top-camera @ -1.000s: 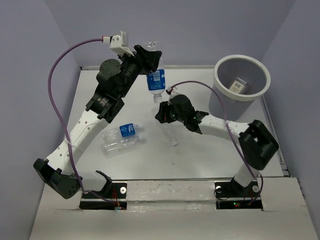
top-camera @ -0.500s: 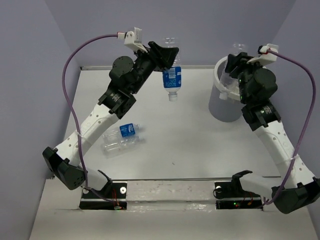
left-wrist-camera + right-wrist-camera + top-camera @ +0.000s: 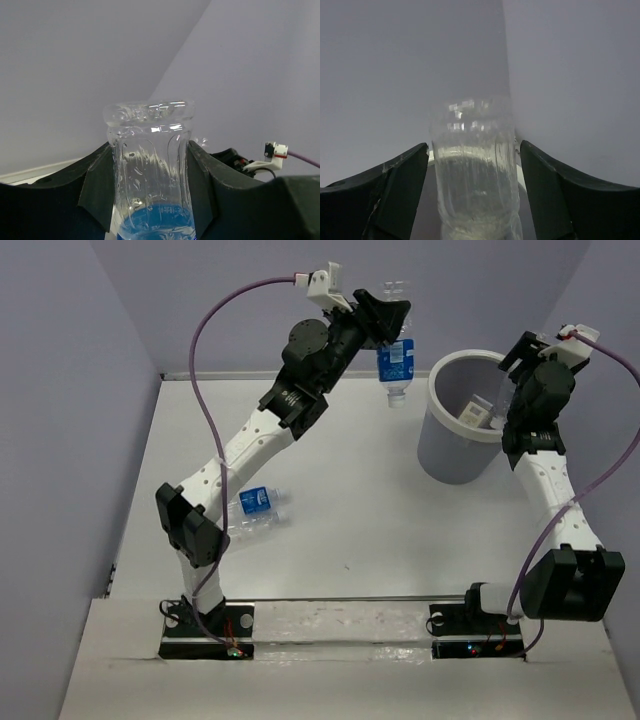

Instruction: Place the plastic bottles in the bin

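Progress looks partial. Your left pincer is clenched on a blue-labelled bottle, held cap-down in the air just left of the bin and not yet over its mouth. Your right pincer hangs at the bin's right rim with a clear bottle between its jaws. Slim gaps show on both sides, so I judge that one released. Inside the bin you can see a pale blocky object; I cannot tell what it is. On the surface a banded bottle and a plain bottle lie side by side, both left to fetch.
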`<state>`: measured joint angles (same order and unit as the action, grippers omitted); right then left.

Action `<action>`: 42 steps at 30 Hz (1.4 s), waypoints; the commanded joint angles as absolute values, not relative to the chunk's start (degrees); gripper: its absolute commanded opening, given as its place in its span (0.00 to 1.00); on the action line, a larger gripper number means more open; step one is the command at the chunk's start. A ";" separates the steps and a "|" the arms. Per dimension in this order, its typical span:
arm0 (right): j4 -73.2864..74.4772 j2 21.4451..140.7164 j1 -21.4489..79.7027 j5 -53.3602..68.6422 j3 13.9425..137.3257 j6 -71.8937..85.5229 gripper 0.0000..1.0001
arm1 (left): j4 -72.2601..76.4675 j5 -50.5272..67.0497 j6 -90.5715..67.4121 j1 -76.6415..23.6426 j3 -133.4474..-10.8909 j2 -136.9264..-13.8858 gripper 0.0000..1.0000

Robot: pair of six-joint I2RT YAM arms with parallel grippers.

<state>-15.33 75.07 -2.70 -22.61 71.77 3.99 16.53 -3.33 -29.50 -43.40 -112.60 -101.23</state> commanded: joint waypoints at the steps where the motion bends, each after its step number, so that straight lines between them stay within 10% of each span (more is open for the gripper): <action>1: -24.70 74.54 -4.31 -16.98 68.83 8.60 0.91 | 20.57 -5.27 -29.27 -44.21 -123.01 -106.68 0.41; 28: 4.48 39.64 -2.64 14.14 62.67 28.91 0.92 | 52.82 -26.19 -21.09 -53.61 -150.29 -142.46 0.47; 42: 5.36 38.41 -1.58 20.74 64.33 30.76 0.91 | 54.50 -25.22 -23.11 -53.88 -151.35 -148.97 0.91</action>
